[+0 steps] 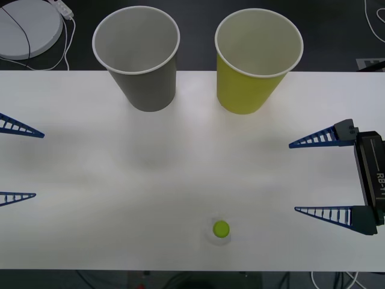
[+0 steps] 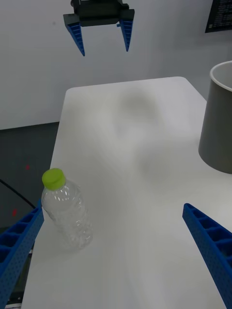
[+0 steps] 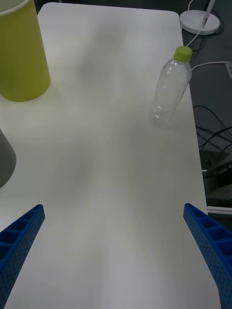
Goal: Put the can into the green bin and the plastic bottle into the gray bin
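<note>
Standing upright near the table's front edge, the small clear ribbed plastic bottle with the lime-green screw cap is what you should note first; your front view looks straight down on its cap, and nothing touches it. You will find the bottle a little to the robot's right of centre on the white table. At the far edge, the large gray tapered paper cup serving as the gray bin stands upright on the left, and the large yellow-green tapered paper cup serving as the green bin stands upright on the right, the two apart from each other and both well apart from the bottle. Your right gripper hangs over the table's right side with its blue ribbed fingers spread wide and holding nothing; it points inward, with the bottle well inward of and below its fingers. Your left gripper sits at the left edge, likewise spread wide and empty, well apart from the bottle. A white round lamp base with a cord lies beyond the table on the left.
</note>
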Controlling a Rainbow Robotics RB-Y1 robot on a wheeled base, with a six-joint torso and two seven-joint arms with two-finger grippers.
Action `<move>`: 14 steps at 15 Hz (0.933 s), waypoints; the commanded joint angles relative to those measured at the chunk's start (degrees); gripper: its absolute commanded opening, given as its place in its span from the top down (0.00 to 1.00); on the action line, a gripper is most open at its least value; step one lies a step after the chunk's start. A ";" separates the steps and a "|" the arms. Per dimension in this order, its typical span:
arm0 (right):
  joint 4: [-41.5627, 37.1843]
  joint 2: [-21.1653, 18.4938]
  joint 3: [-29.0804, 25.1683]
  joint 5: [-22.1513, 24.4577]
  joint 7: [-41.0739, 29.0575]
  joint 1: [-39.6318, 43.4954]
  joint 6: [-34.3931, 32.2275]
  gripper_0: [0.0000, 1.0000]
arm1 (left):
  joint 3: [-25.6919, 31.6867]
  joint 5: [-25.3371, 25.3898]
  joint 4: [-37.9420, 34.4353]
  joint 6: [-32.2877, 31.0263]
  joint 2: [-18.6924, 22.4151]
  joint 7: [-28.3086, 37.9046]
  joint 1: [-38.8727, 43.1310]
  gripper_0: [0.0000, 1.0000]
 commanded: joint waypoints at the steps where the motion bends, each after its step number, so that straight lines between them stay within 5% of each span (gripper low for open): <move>1: 0.00 0.00 0.00 0.00 0.00 0.00 0.00 0.00 | 0.00 0.00 0.00 0.00 0.00 0.00 0.00 0.00; 14: 2.11 1.14 -2.72 -3.25 3.96 5.63 -1.58 0.00 | 0.00 0.00 0.00 0.00 0.00 0.00 0.00 0.00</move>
